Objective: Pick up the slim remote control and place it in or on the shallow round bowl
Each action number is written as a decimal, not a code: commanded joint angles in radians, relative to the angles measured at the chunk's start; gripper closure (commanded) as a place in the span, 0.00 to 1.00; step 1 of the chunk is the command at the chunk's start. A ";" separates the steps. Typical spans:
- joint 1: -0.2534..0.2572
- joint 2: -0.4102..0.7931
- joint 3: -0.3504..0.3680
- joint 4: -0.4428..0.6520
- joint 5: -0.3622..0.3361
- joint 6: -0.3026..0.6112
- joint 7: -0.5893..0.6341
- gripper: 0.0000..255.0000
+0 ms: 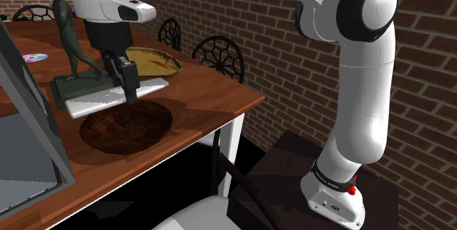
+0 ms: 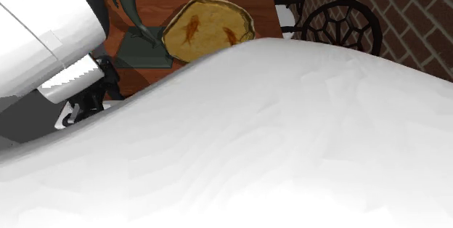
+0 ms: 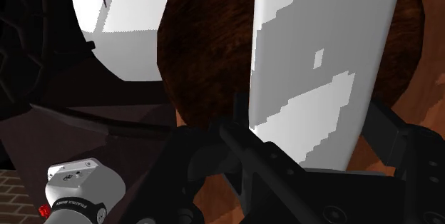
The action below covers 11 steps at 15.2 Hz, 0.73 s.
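Hand (image 1: 129, 88) clamps white remote (image 1: 94, 102) over dark bowl (image 1: 126, 129), nr table (image 1: 212, 98) edge.

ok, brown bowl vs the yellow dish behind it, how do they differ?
Colour: the bowl is plain dark brown; the dish is golden yellow with two orange fish on it.
Outline: the bowl is round; the dish is less regular, with rounded corners.
Place: the bowl lies below the remote held in the gripper; the dish lies farther back, beside the statue.
Shared: both are shallow and rest on the table.
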 commanded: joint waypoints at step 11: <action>-0.021 -0.009 -0.001 -0.168 0.002 0.157 0.018 1.00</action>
